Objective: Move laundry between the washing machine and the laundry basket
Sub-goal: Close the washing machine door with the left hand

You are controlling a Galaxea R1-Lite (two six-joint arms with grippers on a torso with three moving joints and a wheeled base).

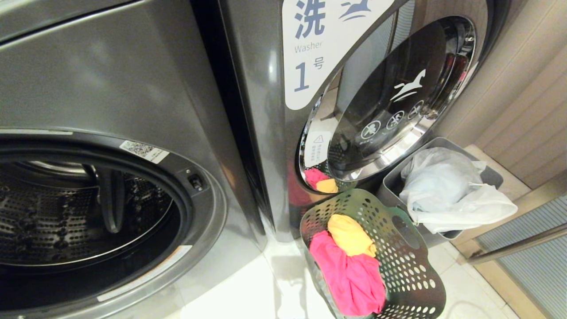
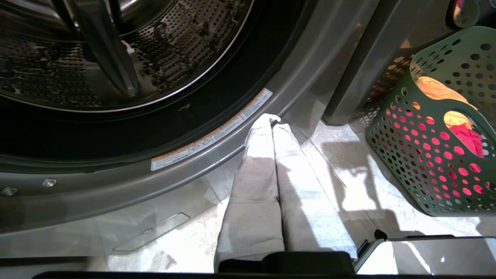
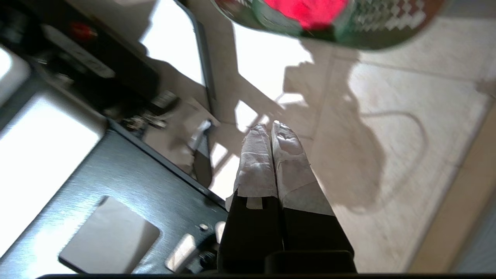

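The washing machine (image 1: 195,208) fills the left of the head view, its door opening wide and its perforated drum (image 1: 66,212) showing no cloth. To its right on the floor, the green laundry basket (image 1: 412,266) holds the laundry: a red-pink cloth (image 1: 350,274) with a yellow-orange cloth (image 1: 350,237) on top. Neither gripper shows in the head view. My left gripper (image 2: 273,121) is shut and empty, low in front of the washer's lower rim (image 2: 232,135), with the basket (image 2: 426,155) off to one side. My right gripper (image 3: 270,126) is shut and empty over the floor, short of the basket (image 3: 372,27).
A second machine labelled "1" (image 1: 261,110) stands between washer and basket, its chrome-rimmed glass door (image 1: 398,93) mirroring the cloths. Behind the basket a grey bin (image 1: 394,177) holds a white plastic bag (image 1: 447,190). My dark base (image 3: 116,186) shows beside the right gripper. Pale floor tiles lie in front.
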